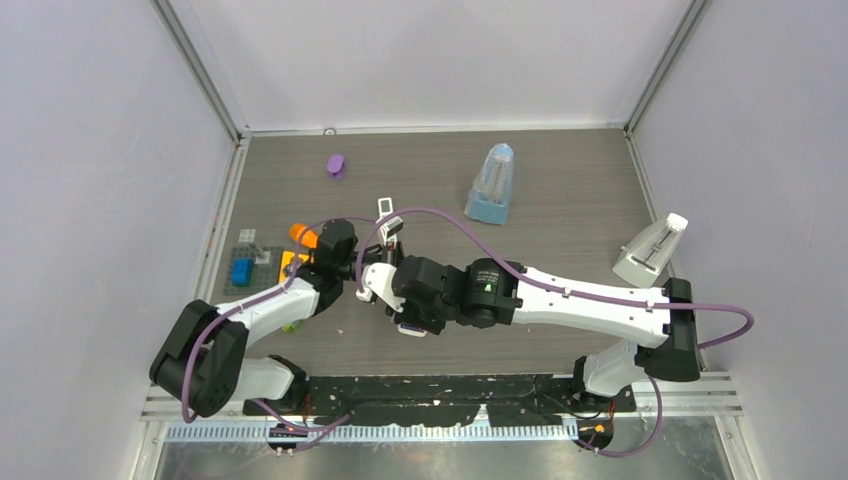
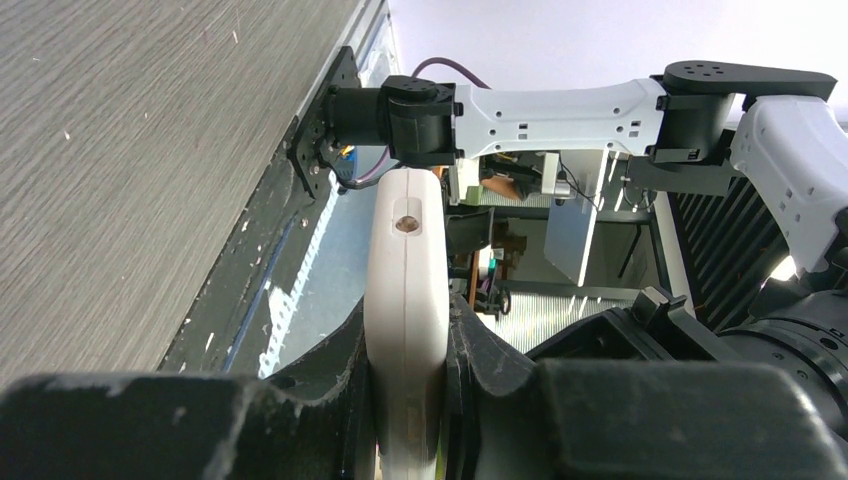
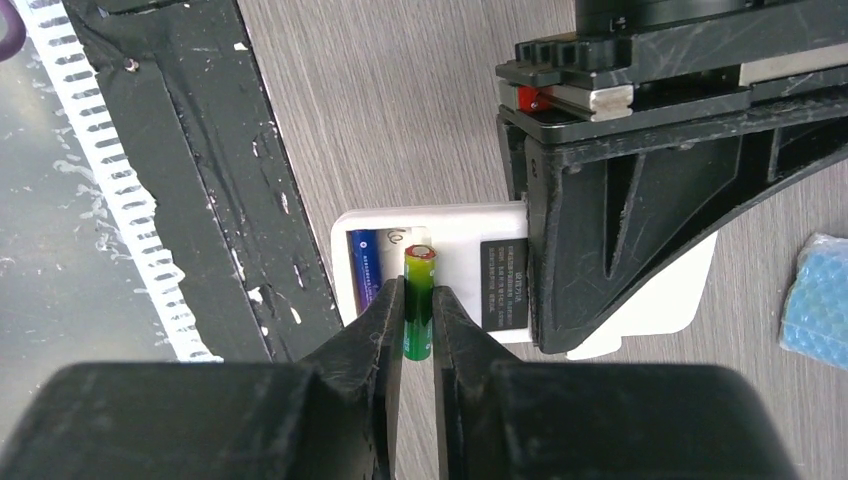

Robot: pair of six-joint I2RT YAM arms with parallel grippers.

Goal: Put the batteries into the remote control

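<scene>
The white remote control (image 3: 455,225) is held up, back-up with its battery bay open. A purple-blue battery (image 3: 362,268) sits in the bay's left slot. My right gripper (image 3: 418,320) is shut on a green battery (image 3: 419,300), which it holds lengthwise over the empty slot, red-tipped end forward. My left gripper (image 3: 620,200) clamps the remote's other end. In the left wrist view the remote (image 2: 405,270) stands edge-on between the shut left gripper (image 2: 405,350). From above, both grippers meet at the remote (image 1: 375,283) over the table's near middle.
A purple piece (image 1: 336,165), a clear-blue container (image 1: 492,185) and a small white item (image 1: 386,207) lie at the back. A white stand (image 1: 650,250) is at the right. An orange object (image 1: 302,235) and blue block (image 1: 241,270) sit at the left. The black table edge (image 3: 200,200) is close by.
</scene>
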